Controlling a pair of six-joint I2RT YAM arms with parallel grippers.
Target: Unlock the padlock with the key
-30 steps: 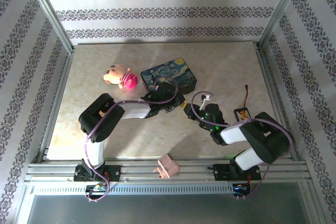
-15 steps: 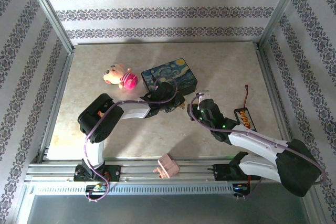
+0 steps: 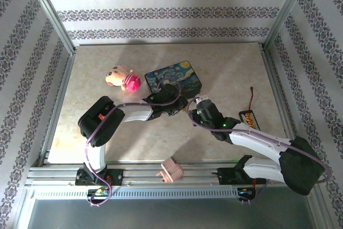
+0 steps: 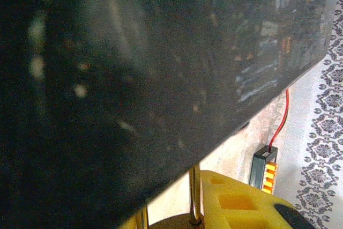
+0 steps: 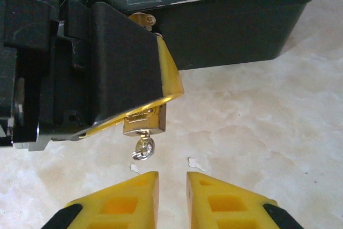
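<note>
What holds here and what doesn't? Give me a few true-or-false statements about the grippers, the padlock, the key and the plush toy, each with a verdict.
1. The left gripper grips the padlock close to the painted box. True.
2. The right gripper is clamped on the key. False: its fingers are apart with nothing between them, and the key lies just ahead of their tips.
3. The key sticks out of the padlock's end that faces the right gripper. True.
4. The plush toy lies on top of the box. False: it lies on the table, to the left of the box.
</note>
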